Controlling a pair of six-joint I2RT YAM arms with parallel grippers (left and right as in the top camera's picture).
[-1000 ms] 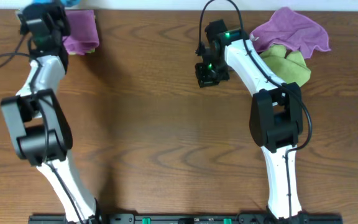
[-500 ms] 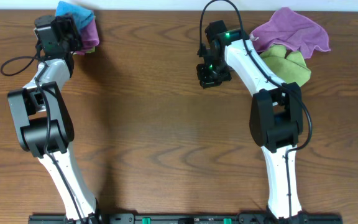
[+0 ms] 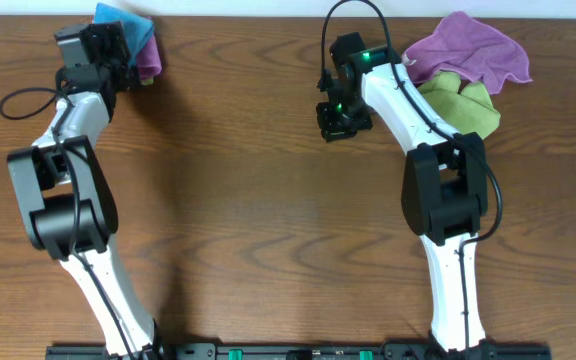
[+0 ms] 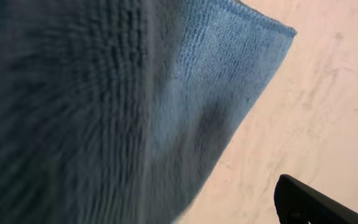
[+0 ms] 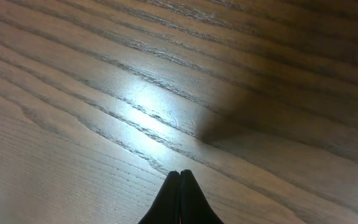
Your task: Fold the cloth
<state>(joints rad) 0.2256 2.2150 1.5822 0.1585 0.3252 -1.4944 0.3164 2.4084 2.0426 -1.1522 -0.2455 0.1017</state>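
The sky-blue cloth (image 3: 118,17) lies bunched at the far left corner of the table, partly on a purple cloth (image 3: 149,56). My left gripper (image 3: 108,45) is right at it. In the left wrist view the cloth (image 4: 166,93) fills the left side, very close and blurred. One dark finger (image 4: 312,205) stands far out at the lower right, apart from the cloth; the other is hidden. The jaws stand open. My right gripper (image 3: 336,125) hovers over bare wood near the table's middle back, its fingertips (image 5: 181,177) pressed together with nothing between them.
A second purple cloth (image 3: 473,48) lies crumpled at the back right over a yellow-green cloth (image 3: 465,108), beside the right arm. The table's far edge runs just behind the blue cloth. A black cable (image 3: 18,98) loops left of the left arm.
The left gripper has swung right along the far edge and opened, letting go of the blue cloth, which now rests on the purple one. The right arm has stayed still.
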